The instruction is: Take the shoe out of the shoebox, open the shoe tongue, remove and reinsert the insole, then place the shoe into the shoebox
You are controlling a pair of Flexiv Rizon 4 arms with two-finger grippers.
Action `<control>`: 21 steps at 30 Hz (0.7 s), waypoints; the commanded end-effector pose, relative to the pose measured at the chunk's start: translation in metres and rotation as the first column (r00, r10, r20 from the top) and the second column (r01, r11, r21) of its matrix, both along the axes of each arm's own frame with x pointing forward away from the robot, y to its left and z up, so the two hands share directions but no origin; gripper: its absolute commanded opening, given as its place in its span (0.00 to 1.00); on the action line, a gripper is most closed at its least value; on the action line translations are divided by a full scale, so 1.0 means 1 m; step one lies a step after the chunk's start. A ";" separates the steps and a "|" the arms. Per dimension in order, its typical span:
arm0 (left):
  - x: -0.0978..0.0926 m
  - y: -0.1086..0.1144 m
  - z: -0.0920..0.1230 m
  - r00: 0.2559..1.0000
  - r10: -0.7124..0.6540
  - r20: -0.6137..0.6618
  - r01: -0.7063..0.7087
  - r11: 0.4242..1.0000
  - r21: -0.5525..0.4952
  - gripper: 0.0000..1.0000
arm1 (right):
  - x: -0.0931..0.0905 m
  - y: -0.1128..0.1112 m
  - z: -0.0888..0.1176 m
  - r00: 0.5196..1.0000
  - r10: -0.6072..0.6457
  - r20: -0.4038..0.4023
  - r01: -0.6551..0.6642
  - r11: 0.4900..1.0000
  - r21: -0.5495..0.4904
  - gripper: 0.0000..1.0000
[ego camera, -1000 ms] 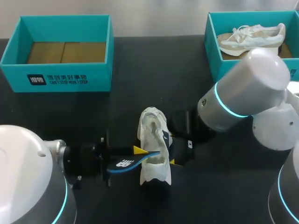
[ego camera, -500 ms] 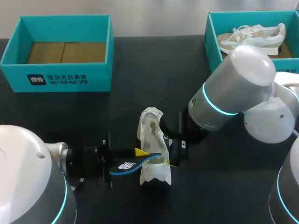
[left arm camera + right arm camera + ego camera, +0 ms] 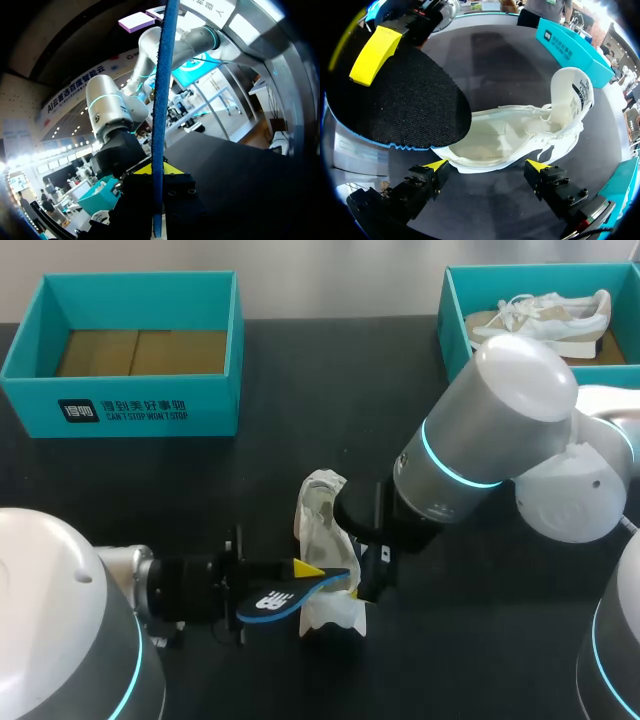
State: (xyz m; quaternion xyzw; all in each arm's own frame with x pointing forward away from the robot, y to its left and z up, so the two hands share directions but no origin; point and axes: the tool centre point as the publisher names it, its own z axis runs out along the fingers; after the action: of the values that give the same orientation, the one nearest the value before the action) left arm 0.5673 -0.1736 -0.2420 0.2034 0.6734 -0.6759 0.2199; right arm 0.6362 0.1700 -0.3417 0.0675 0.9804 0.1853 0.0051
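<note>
My left claw (image 3: 303, 568) is clenched on the insole (image 3: 285, 598); my right claw (image 3: 487, 165) stands released, the shoe (image 3: 520, 130) just ahead of it.

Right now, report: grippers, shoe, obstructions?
Left gripper shut on insole, its tip over shoe. Right gripper open at shoe's side. Nothing in the way.

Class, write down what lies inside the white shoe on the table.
Inside the shoe, pale lining shows from heel to midfoot. The insole, held in the left tool, covers part of the heel end, so nothing there can be seen.
</note>
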 end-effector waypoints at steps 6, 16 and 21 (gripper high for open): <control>-0.002 -0.005 0.003 1.000 -0.022 0.005 0.022 1.000 -0.012 0.00 | -0.003 -0.006 -0.011 1.000 0.005 -0.007 -0.005 1.000 -0.009 1.00; -0.005 -0.008 0.003 0.999 -0.042 0.002 0.042 0.999 -0.015 0.00 | -0.008 -0.014 -0.008 1.000 0.013 -0.020 -0.013 1.000 -0.011 1.00; -0.005 -0.009 0.002 0.999 -0.050 -0.004 0.050 0.999 -0.010 0.00 | -0.010 -0.012 -0.004 1.000 0.026 -0.001 -0.025 1.000 0.017 1.00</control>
State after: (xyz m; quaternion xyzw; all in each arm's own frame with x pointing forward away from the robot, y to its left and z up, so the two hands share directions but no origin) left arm 0.5611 -0.1825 -0.2402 0.2168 0.6643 -0.6855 0.2043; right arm 0.6311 0.1621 -0.3469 0.0572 0.9806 0.1873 -0.0007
